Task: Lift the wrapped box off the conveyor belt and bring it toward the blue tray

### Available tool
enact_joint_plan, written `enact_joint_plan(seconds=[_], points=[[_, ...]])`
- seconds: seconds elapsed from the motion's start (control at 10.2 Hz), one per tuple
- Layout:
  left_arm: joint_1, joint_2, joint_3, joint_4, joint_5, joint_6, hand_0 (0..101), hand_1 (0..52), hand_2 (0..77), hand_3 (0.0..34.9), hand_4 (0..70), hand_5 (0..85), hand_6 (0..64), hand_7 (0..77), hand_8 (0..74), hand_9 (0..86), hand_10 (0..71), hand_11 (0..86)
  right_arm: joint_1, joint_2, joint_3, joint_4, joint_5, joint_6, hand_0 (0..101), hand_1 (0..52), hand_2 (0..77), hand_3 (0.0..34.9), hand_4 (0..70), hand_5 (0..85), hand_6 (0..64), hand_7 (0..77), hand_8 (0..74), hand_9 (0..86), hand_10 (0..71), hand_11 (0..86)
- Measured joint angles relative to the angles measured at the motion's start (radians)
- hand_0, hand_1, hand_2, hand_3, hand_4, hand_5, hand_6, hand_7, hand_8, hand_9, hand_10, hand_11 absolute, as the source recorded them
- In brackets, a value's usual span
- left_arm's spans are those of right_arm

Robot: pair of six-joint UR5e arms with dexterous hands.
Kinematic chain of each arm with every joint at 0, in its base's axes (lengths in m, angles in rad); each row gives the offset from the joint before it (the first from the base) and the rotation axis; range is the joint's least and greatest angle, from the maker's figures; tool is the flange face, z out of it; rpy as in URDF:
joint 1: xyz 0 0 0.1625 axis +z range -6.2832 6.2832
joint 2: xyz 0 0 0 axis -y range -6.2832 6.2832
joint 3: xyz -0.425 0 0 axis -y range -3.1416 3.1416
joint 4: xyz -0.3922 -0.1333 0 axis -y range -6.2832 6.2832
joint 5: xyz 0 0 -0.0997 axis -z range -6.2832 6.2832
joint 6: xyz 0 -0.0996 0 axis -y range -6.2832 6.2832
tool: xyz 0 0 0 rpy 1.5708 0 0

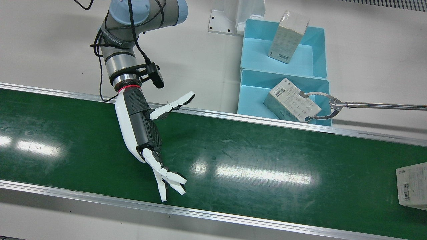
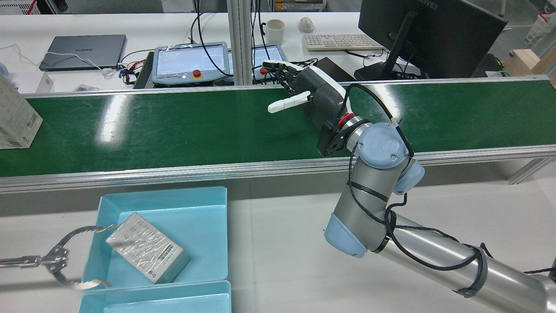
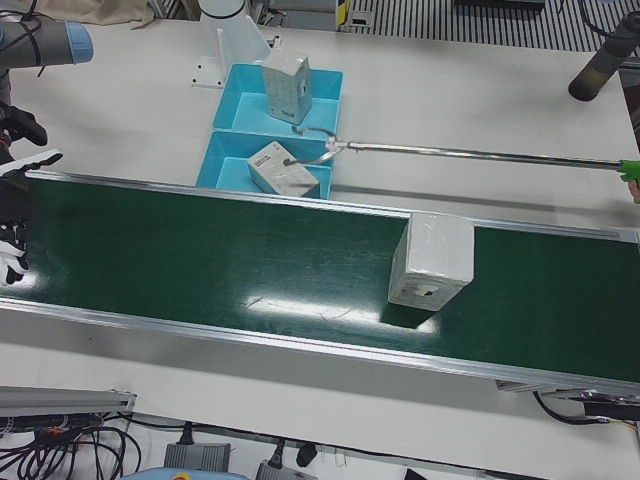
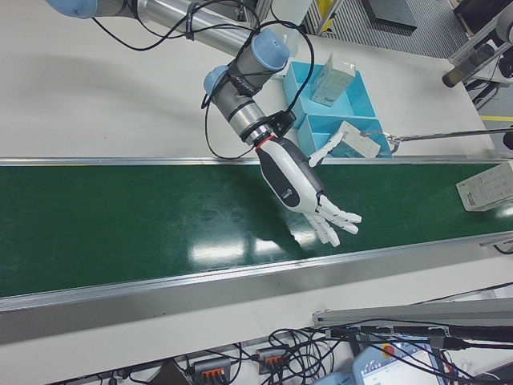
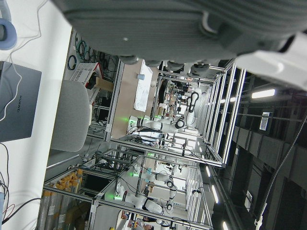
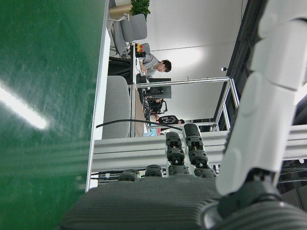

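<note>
Blue tray (image 2: pixel 204 217): on the white surface at the robot's near left, just beside the belt's near rail. A film-wrapped box (image 2: pixel 147 248) lies flat in it, with the ring jaws of a long reacher tool (image 2: pixel 56 261) around one end. A second tray (image 1: pixel 313 63) adjoins it, with another box (image 1: pixel 288 36) leaning upright inside.
Left hand (image 5: pixel 168 24): seen as a strip of grey body in its own camera. Its fingers are set wide open.
Conveyor belt (image 2: pixel 173 130): green, glossy and scuffed, running left to right beyond the trays.
Right hand (image 1: pixel 143 126): hovers above the belt's right part, holding nothing. The fingers (image 1: pixel 166 176) are spread toward the far rail and the thumb is out to the side.
Wrapped box (image 3: pixel 432 262): stands on end on the belt, well to the left of the right hand and apart from it, beyond the trays' stretch of rail.
Handling: probably a stiff carton that is fairly light. The clear film looks slick, so pads may slide. Standing tall, it could tip if nudged high.
Hold: best taken across the two broad faces near mid-height, thumb opposite fingers, squeezing firmly before lifting.
Far side: a laptop (image 2: pixel 82 52), control pendants (image 2: pixel 191 63) and a monitor (image 2: pixel 430 34) sit on desks beyond the belt.
</note>
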Motion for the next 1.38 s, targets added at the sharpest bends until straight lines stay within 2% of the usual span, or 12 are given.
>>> enact_joint_plan(seconds=[0.1,0.3,0.39,0.49,0.59,0.69,0.79,0.98,1.38], points=[[0.0,0.0,0.0,0.0,0.0,0.0,0,0.0,1.1,0.0,0.0,1.1,0.5,0.5,0.5,0.5,0.5,0.5,-0.003,0.0,0.0,0.002,0.0,0.001,46,8.7,1.6,0.0,13.1,16.9,5.5,6.5,0.0,3.3,0.0,1.6],[0.0,0.0,0.0,0.0,0.0,0.0,0,0.0,0.5,0.0,0.0,1.1,0.5,0.5,0.5,0.5,0.5,0.5,-0.006,0.0,-0.001,0.003,0.0,0.001,46,8.7,1.6,0.0,13.1,17.5,5.5,6.5,0.0,3.3,0.0,1.6],[0.0,0.0,0.0,0.0,0.0,0.0,0,0.0,1.1,0.0,0.0,1.1,0.0,0.5,0.5,0.5,0.5,0.5,-0.007,0.0,-0.001,0.004,0.0,0.001,46,10.4,1.6,0.1,13.1,17.5,5.5,6.5,0.0,3.3,0.0,1.6],[0.0,0.0,0.0,0.0,0.0,0.0,0,0.0,1.1,0.0,0.0,1.1,0.0,0.5,0.5,0.5,0.5,0.5,-0.007,0.001,0.0,0.004,0.0,0.001,46,8.7,1.6,0.0,13.1,18.0,5.5,6.5,0.0,3.3,0.0,1.6],[0.0,0.0,0.0,0.0,0.0,0.0,0,0.0,0.5,0.0,0.0,1.1,0.5,0.5,0.5,0.5,0.5,0.5,-0.008,0.003,0.0,0.004,-0.001,0.001,46,10.9,1.6,0.0,12.5,18.0,5.5,6.5,0.0,3.3,0.0,1.6],[0.0,0.0,0.0,0.0,0.0,0.0,0,0.0,0.5,0.0,0.0,1.1,0.5,0.5,0.5,0.5,0.5,0.5,-0.009,0.005,0.0,0.004,-0.002,0.0,46,10.9,1.6,0.0,12.5,18.0,5.5,6.5,0.0,3.3,0.0,1.6],[0.0,0.0,0.0,0.0,0.0,0.0,0,0.0,1.1,0.0,0.0,1.1,0.5,0.5,0.5,0.5,0.0,0.5,-0.009,0.006,0.0,0.004,-0.002,0.0,48,14.2,1.6,0.0,12.5,18.0,5.5,6.5,0.0,3.3,0.0,1.6],[0.0,0.0,0.0,0.0,0.0,0.0,0,0.0,1.1,0.0,0.0,1.1,0.5,0.5,0.5,0.5,0.0,0.5,-0.01,0.007,0.0,0.004,-0.004,0.0,51,19.6,11.4,0.1,12.5,18.0,5.5,6.5,0.0,1.6,0.0,1.6],[0.0,0.0,0.0,0.0,0.0,0.0,0,0.0,0.5,0.0,0.0,1.1,0.5,0.5,0.5,0.5,0.5,0.5,-0.011,0.006,-0.006,0.004,-0.003,-0.001,51,19.1,11.4,0.0,12.0,16.9,4.9,4.4,0.0,2.2,0.0,1.6]])
